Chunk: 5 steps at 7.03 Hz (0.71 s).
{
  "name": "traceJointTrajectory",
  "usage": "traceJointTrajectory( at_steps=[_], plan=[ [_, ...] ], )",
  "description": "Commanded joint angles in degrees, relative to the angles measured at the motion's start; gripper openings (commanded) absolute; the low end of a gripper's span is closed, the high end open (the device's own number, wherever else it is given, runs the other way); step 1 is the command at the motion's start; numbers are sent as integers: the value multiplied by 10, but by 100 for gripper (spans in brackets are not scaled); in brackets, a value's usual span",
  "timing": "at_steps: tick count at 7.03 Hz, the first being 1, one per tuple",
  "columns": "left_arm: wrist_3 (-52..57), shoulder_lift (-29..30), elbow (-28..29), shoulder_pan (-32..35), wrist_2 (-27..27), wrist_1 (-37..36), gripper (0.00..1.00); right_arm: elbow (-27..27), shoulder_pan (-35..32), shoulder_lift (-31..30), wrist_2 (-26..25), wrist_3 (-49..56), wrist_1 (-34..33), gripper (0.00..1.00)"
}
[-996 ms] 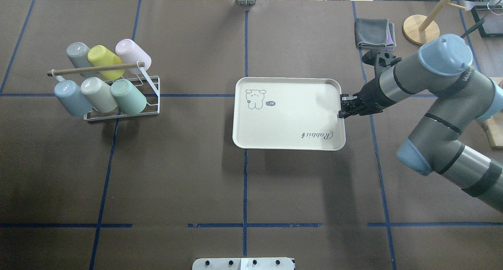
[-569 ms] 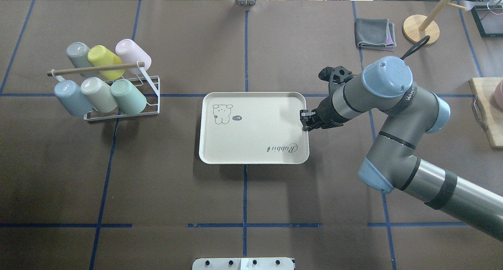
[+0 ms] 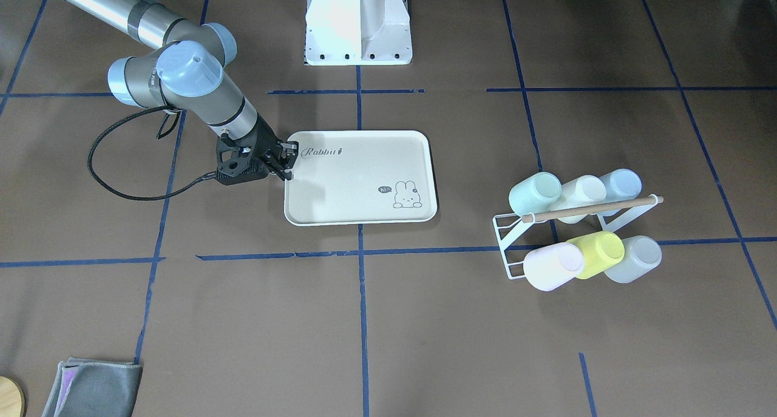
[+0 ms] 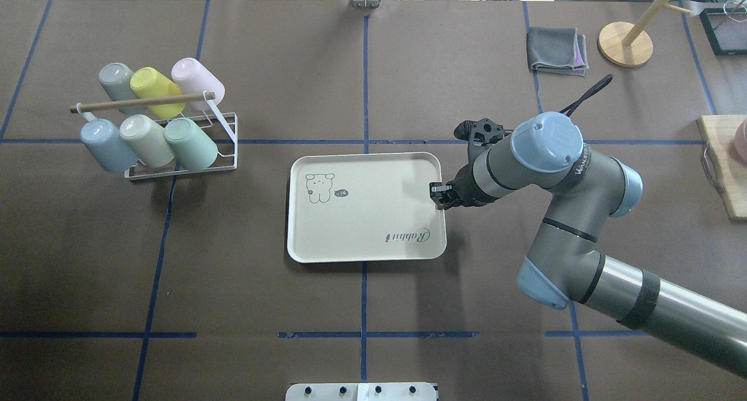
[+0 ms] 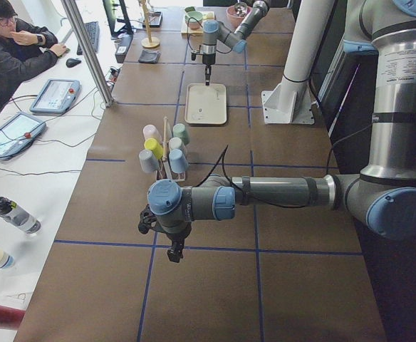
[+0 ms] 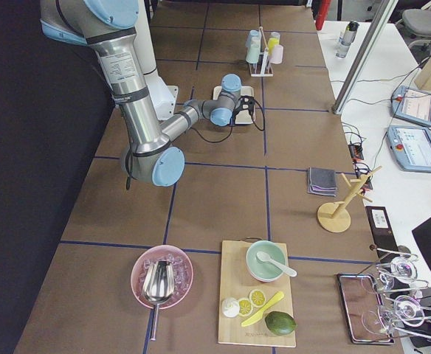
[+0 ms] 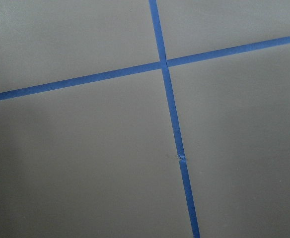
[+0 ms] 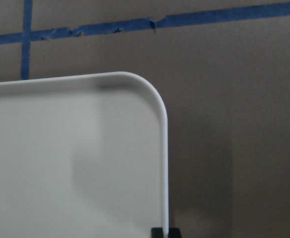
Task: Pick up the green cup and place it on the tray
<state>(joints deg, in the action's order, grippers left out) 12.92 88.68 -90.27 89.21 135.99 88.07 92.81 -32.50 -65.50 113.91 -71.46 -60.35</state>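
Brown matte paper (image 4: pixel 262 296) gridded with blue tape covers the table. At its middle is the smooth cream tray (image 4: pixel 362 214) with rounded corners, its raised right rim pinched in the narrow jaws of the right gripper (image 4: pixel 436 194). Well to the left, the glossy tapered green cup (image 4: pixel 191 143) rests tilted on a white wire rack (image 4: pixel 222 168), while the left gripper (image 5: pixel 174 253) hangs too small to tell how its jaws stand.

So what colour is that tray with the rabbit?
The tray is cream, clearest in the overhead exterior view.

Wire cup rack (image 4: pixel 236 141), grey cloth (image 4: pixel 556 51).
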Motion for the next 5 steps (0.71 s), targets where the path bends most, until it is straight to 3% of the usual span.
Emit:
traceJointTrajectory(
  at_steps=[1, 5],
  plan=[
    [0, 0, 0, 0, 0, 0, 100, 0, 15, -1, -15, 0, 0, 0],
    [0, 0, 1, 0, 1, 0, 100, 1, 16, -8, -15, 0, 0, 0]
  ],
)
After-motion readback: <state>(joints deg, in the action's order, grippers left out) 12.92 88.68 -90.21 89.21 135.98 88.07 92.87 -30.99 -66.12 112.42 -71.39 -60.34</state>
